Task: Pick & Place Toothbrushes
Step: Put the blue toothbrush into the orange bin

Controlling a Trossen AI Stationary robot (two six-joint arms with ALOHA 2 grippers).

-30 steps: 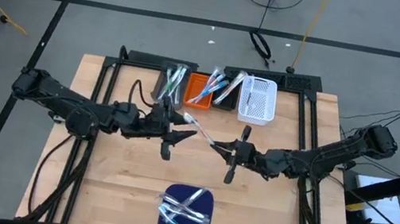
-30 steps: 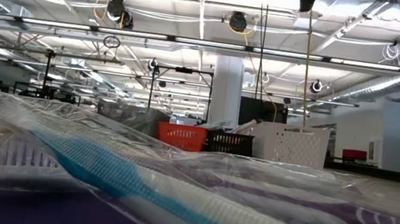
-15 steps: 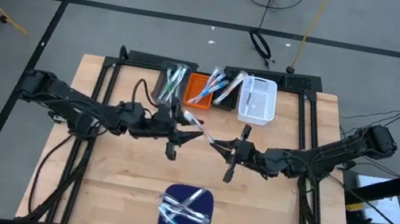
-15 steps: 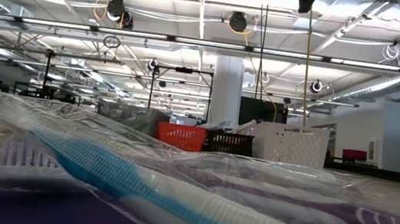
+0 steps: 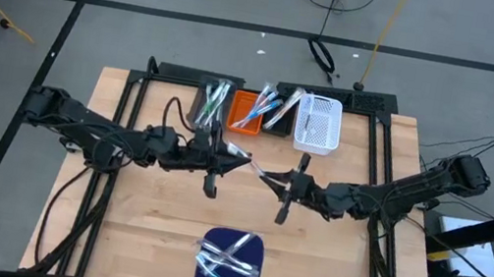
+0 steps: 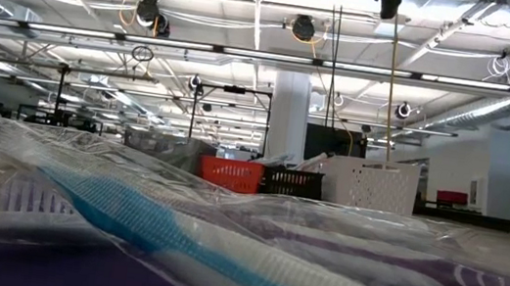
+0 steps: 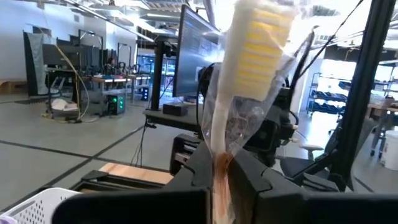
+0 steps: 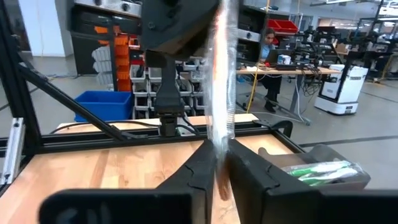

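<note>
One toothbrush [image 5: 255, 170] in a clear wrapper hangs above the table's middle, spanning between my two grippers. My left gripper [image 5: 229, 164] is shut on its left end, my right gripper [image 5: 282, 184] on its right end. The left wrist view shows its pale yellow bristle head [image 7: 261, 37] beyond the fingers. More wrapped toothbrushes [image 5: 227, 255] lie piled on the dark blue mat [image 5: 250, 246] near the front edge and fill the foreground of the low view [image 6: 221, 247]. Others lie in the bins at the back. My left gripper pinches the wrapped toothbrush's brownish stem [image 7: 221, 177] between its two fingers, coming level from the table's left and lying along the brush. The head stands out past the fingertips. The brush is clear of the table. My right gripper pinches the clear wrapper's other end [image 8: 219, 158] between its two fingers, coming level from the table's right, along the brush. The wrapper runs from the fingertips toward the left gripper, lifted clear of the wood.
A row of bins stands at the table's back: grey [image 5: 210, 103], orange [image 5: 247, 112], black [image 5: 280, 114] and white [image 5: 319, 125]. Bare wooden tabletop [image 5: 144, 222] lies on both sides of the mat. A dark frame [image 5: 379, 150] runs around the table.
My left gripper has gone toward the table's right edge, up to the toothbrush's left end. My right gripper and the brush have stayed about where they were, above the table.
</note>
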